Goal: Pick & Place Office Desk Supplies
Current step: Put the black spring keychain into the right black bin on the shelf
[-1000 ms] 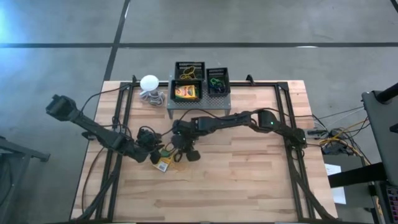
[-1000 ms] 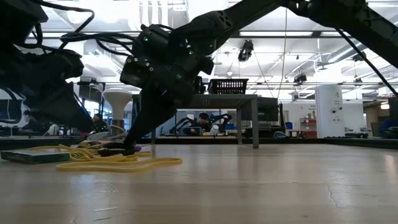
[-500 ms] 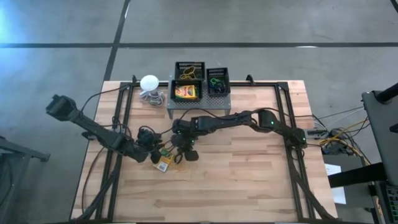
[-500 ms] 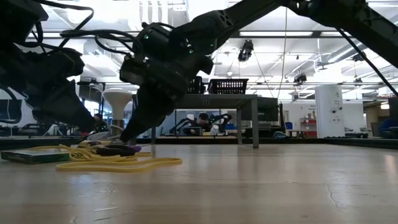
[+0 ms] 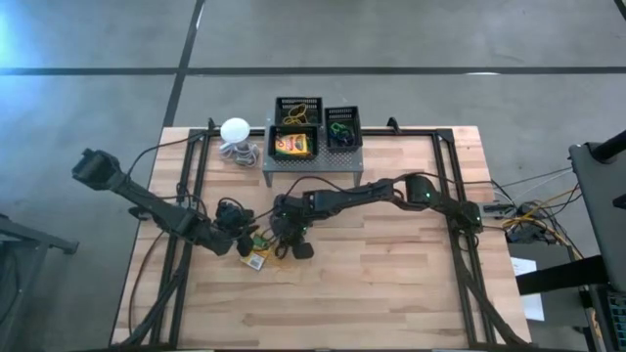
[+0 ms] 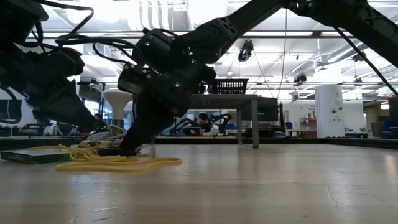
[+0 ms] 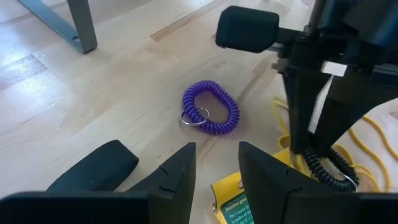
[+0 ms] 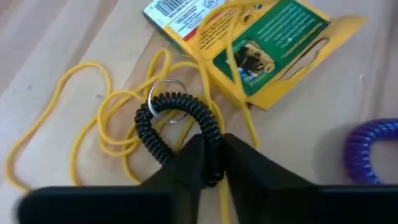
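Right wrist view: the right gripper [image 8: 210,163] has its fingers pinched on a black coil ring [image 8: 179,127], which lies on the table over yellow rubber bands [image 8: 112,134], just beside a yellow-and-green box [image 8: 261,50]. A purple ring [image 7: 210,116] lies flat near them. From above, the left gripper [image 5: 245,235] sits close by, its fingers parted and holding nothing.

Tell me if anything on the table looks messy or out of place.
Yes. Yellow rubber bands sprawl loose, tangled over the green box and under a black coil ring that the right gripper pinches. A purple ring lies apart near the left gripper.
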